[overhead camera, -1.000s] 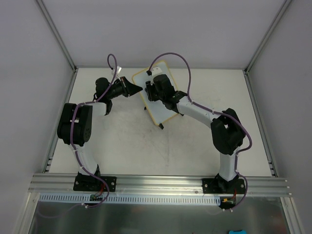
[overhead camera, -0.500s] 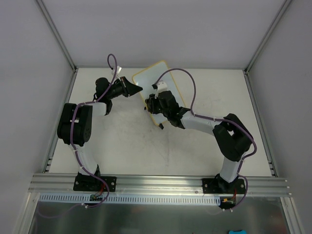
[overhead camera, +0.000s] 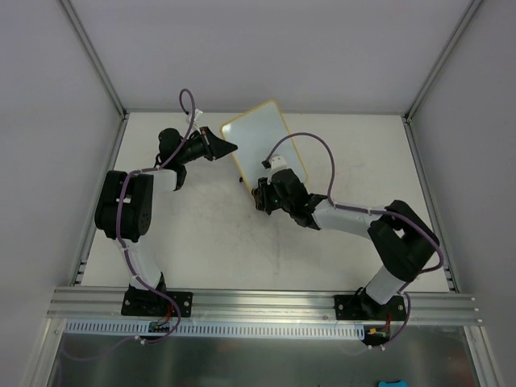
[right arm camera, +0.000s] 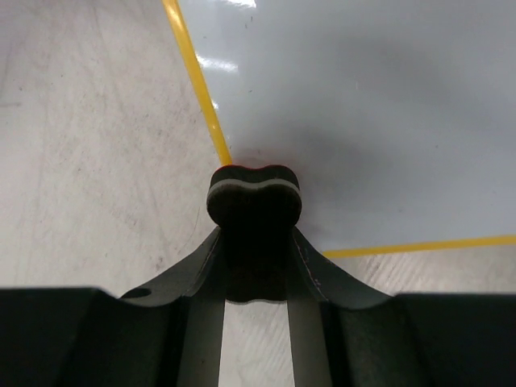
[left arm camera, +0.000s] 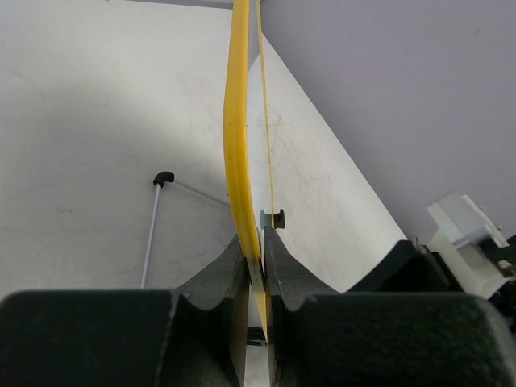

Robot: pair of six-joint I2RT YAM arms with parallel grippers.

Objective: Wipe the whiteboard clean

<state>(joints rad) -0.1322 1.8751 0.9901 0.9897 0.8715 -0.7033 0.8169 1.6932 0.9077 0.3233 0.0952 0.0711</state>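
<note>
The whiteboard (overhead camera: 262,141) stands tilted at the far middle of the worktop (overhead camera: 201,242). It is a smooth, glossy white rectangle inside a thin yellow frame with rounded corners. From above, its long side runs diagonally and its upper corner leans toward the back wall.

The left hand (left arm camera: 256,254) is clenched on the board's left edge. Its two dark, matte fingers (left arm camera: 218,282) pinch the yellow rim between them, seen edge-on in the left wrist view. Behind the board, a thin pale wire leg (left arm camera: 150,242) slants down to the worktop and ends in a small black foot (left arm camera: 164,176).

The right hand (overhead camera: 263,197) grasps a small eraser (right arm camera: 255,197) at the board's near corner. The eraser is a dark block with a paler felt-like layer along its top, and it is squeezed so that its upper edge dips in the middle. It presses against the board where the two yellow frame lines would meet, hiding that corner. The worktop is a dull off-white with fine scuffs and grey speckles.
</note>
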